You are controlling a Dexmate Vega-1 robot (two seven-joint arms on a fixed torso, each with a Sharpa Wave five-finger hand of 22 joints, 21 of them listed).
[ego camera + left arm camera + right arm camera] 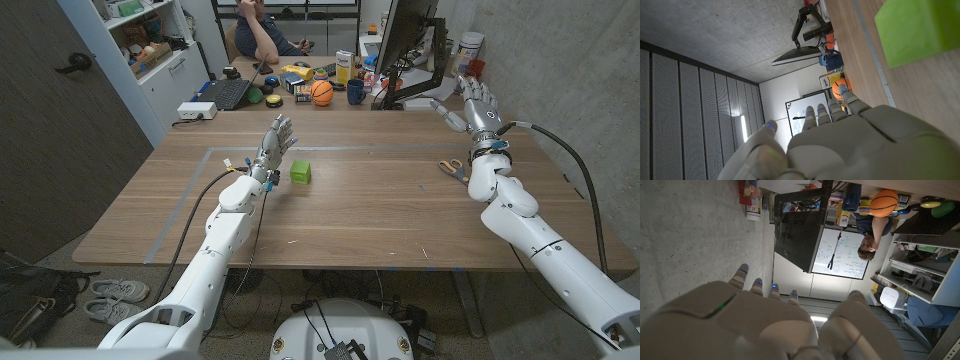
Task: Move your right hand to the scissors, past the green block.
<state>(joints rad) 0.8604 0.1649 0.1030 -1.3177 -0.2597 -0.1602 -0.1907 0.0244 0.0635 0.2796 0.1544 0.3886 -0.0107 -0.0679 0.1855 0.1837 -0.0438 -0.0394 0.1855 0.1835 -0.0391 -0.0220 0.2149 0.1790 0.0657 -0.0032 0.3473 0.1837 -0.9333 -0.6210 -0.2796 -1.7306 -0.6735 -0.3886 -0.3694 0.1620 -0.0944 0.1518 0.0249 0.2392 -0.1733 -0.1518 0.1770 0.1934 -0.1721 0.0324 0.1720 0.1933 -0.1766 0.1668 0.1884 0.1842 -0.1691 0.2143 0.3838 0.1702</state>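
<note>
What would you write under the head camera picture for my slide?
Right hand raised open beyond the scissors; left hand open beside the green block.

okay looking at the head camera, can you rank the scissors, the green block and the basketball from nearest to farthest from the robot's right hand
1. Scissors: on the table just to the left of the right wrist, below the raised right hand.
2. Basketball: among the clutter on the desk behind the table, well to the hand's left.
3. Green block: mid-table, beside the left hand, farthest, though not by much.

An office or lab: a person (262, 30) sits at a cluttered desk (300, 88) with a laptop (226, 93), monitor (408, 30), shelves (150, 45) and whiteboard (840, 250).
</note>
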